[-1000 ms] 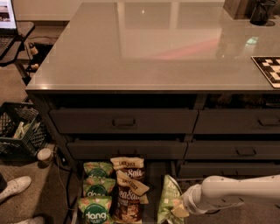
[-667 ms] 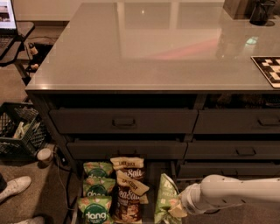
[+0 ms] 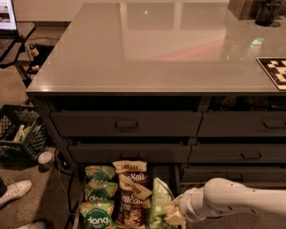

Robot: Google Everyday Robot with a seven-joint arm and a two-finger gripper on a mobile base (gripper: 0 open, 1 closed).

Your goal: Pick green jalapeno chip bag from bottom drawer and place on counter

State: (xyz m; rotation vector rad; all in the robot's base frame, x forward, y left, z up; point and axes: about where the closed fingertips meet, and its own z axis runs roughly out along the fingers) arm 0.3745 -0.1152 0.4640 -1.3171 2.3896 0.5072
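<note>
The pale-green jalapeno chip bag stands upright and tilted at the right side of the open bottom drawer, at the bottom of the camera view. My gripper reaches in from the lower right on a white arm and sits against the bag's lower right edge. The big glossy grey counter fills the upper half of the view, above the dark drawer cabinet.
Several green "dang" bags and brown "Sea Salt" bags lie left of it in the drawer. A checkered board and dark items sit on the counter's right. A black crate, a cup and a shoe are on the floor at left.
The arm has shifted slightly left and the pale-green bag has moved a little with it, standing slightly more upright in the drawer.
</note>
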